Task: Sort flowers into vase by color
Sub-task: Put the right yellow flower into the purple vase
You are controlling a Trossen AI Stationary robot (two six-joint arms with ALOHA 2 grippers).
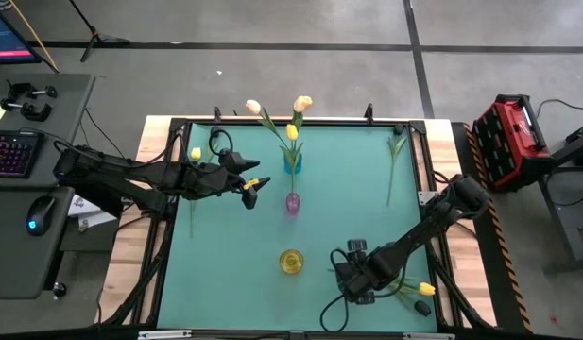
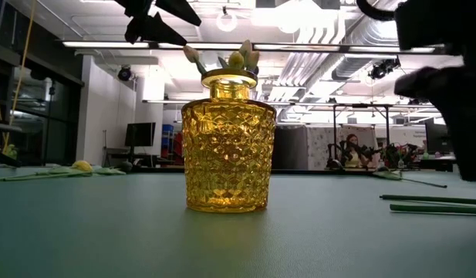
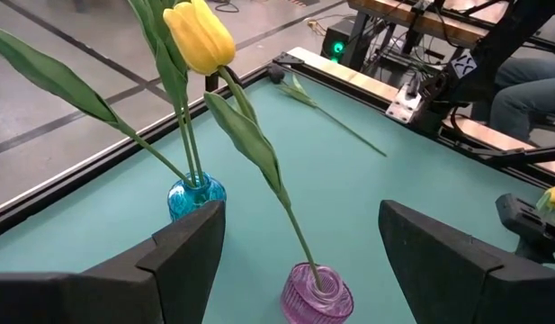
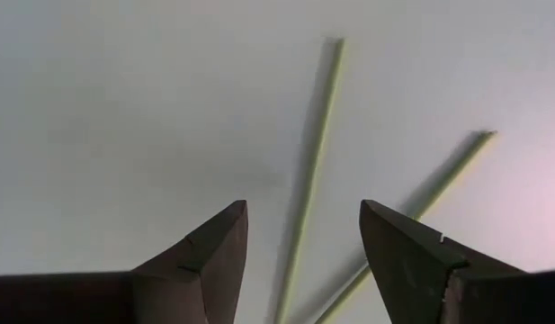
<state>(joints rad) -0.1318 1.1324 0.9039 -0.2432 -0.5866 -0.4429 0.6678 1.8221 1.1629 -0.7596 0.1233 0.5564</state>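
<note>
Flowers lie and stand across the teal table (image 1: 348, 217): two green stems (image 4: 311, 171) rest flat on the mat at the near right, one ending in a yellow tulip head (image 1: 426, 288) beside a dark bud (image 1: 422, 307) near the table's right edge. The right gripper (image 4: 302, 236) hangs just over these stems, its fingers partly apart with one stem running between the tips; no contact with the stem can be made out, so it holds nothing visible. In the high view this gripper (image 1: 352, 280) sits at the near right, close to the yellow glass vase (image 1: 291, 262), which stands empty-mouthed near the table's front middle and fills the low view as a faceted amber jar (image 2: 226, 150). Farther back, a purple vase (image 3: 317, 292) carries one long leafy stem, and behind it a blue vase (image 3: 195, 195) holds stems topped by cream tulips; from above, cream and yellow heads (image 1: 301, 103) fan out over the blue vase (image 1: 291, 162). A single loose flower (image 1: 395, 161) lies along the far right side, and another yellow head (image 1: 196, 153) lies at the far left edge. The left gripper (image 1: 253, 186) hovers above the mat left of the purple vase (image 1: 292, 202), its fingers (image 3: 183, 247) spread wide and empty, facing both vases.
</note>
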